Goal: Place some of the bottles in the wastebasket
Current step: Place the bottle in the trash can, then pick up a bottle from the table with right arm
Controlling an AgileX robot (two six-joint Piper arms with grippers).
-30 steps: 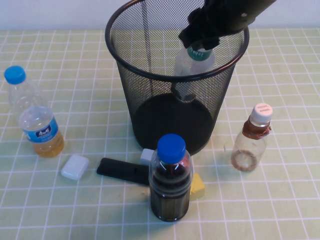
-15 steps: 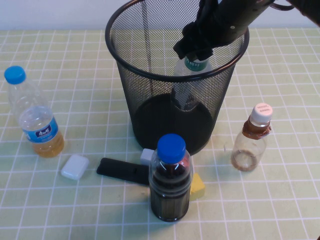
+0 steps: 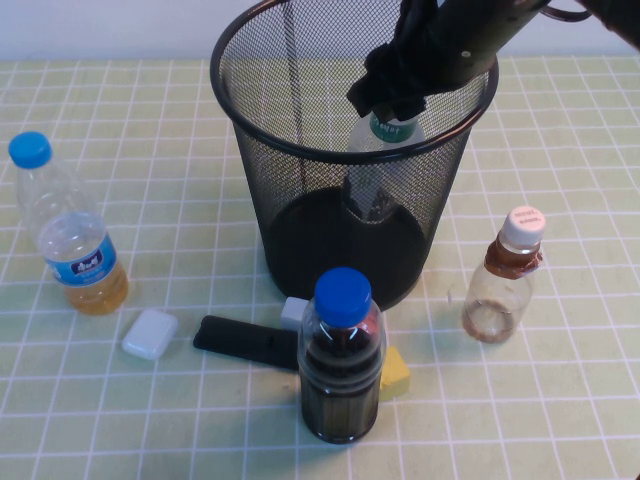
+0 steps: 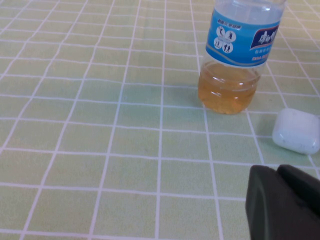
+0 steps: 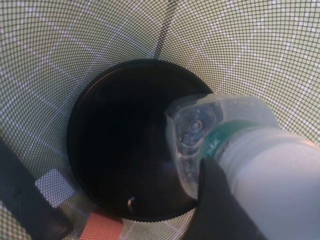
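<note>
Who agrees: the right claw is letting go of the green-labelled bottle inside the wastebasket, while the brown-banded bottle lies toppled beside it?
Not quite. The high view shows the brown-banded bottle standing upright beside the wastebasket. The right claw is indeed letting go of the green-labelled bottle inside.

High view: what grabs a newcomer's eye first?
The tall black wire-mesh wastebasket at the back centre dominates, with the right claw inside its rim, letting go of the green-labelled bottle hanging above the black base. In front of it stands a dark-liquid bottle with a blue cap, nearest the camera. The brown-banded bottle waits to the basket's right; the left claw sits low by the yellowish-liquid bottle.
</note>
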